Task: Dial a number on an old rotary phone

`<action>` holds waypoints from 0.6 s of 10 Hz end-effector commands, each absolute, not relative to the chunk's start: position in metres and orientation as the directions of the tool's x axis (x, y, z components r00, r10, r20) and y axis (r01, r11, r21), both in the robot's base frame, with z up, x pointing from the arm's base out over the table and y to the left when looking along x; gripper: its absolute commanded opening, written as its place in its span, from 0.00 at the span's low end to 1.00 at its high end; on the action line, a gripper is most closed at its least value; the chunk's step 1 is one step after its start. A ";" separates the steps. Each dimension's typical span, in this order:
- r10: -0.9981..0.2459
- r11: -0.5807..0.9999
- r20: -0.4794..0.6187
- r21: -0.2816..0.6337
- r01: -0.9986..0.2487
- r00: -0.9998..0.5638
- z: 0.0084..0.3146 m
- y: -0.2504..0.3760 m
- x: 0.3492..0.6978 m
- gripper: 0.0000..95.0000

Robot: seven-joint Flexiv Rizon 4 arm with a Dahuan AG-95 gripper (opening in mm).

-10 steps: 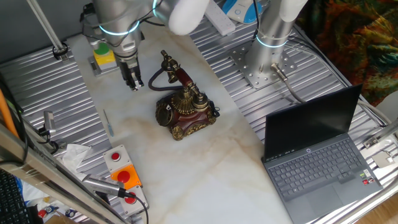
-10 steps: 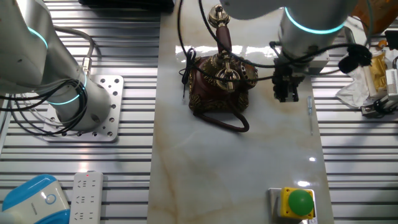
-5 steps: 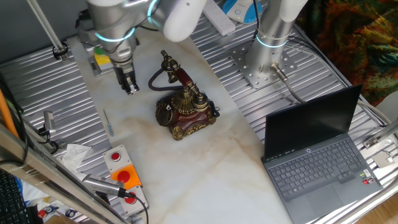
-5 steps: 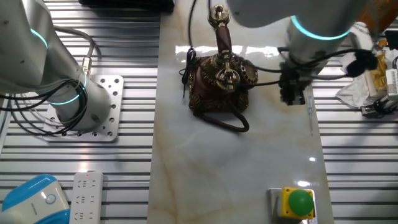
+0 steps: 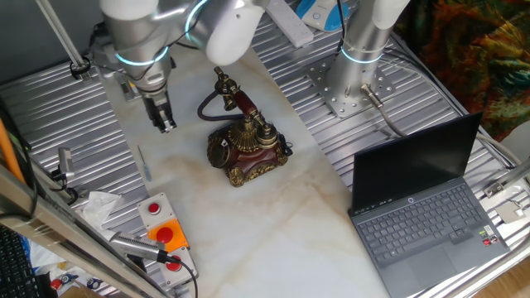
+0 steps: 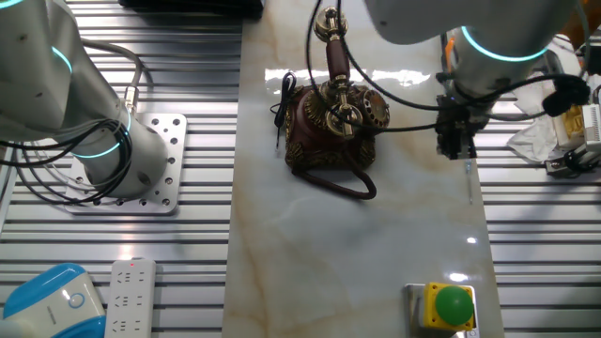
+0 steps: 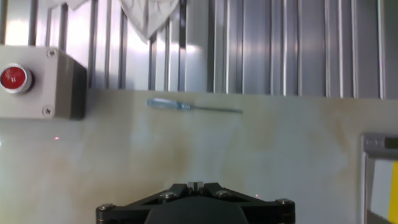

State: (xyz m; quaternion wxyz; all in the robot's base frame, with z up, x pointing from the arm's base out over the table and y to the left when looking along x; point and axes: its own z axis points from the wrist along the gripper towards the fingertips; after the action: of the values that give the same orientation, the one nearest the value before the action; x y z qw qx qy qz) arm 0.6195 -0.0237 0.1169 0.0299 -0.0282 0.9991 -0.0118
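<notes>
The old rotary phone (image 5: 245,146) stands on the marble strip, dark red with brass trim, its round dark dial (image 5: 219,151) facing front-left and its handset (image 5: 235,95) on the cradle. It also shows in the other fixed view (image 6: 333,127). My gripper (image 5: 166,124) hangs fingers down over the marble, well left of the phone and not touching it. In the other fixed view the gripper (image 6: 457,150) is right of the phone. In the hand view the gripper (image 7: 194,185) is shut with nothing between its fingertips, and the phone is out of view.
A small screwdriver (image 7: 186,106) lies on the marble below the gripper, and shows from the side (image 6: 468,174). A grey box with a red button (image 7: 37,81) and crumpled tissue (image 5: 99,207) are nearby. A second arm's base (image 5: 356,74) and an open laptop (image 5: 422,207) sit right.
My gripper has moved away from the phone, toward the ribbed metal at the table's side, staying shut. The phone has not moved.
</notes>
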 end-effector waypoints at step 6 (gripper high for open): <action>-0.065 0.998 -0.078 -0.005 -0.065 -0.995 0.096 -0.025 0.639 0.00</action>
State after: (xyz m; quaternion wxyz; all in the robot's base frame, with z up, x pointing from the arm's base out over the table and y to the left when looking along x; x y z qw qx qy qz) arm 0.6410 -0.0242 0.0929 0.0405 -0.0336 0.9986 -0.0015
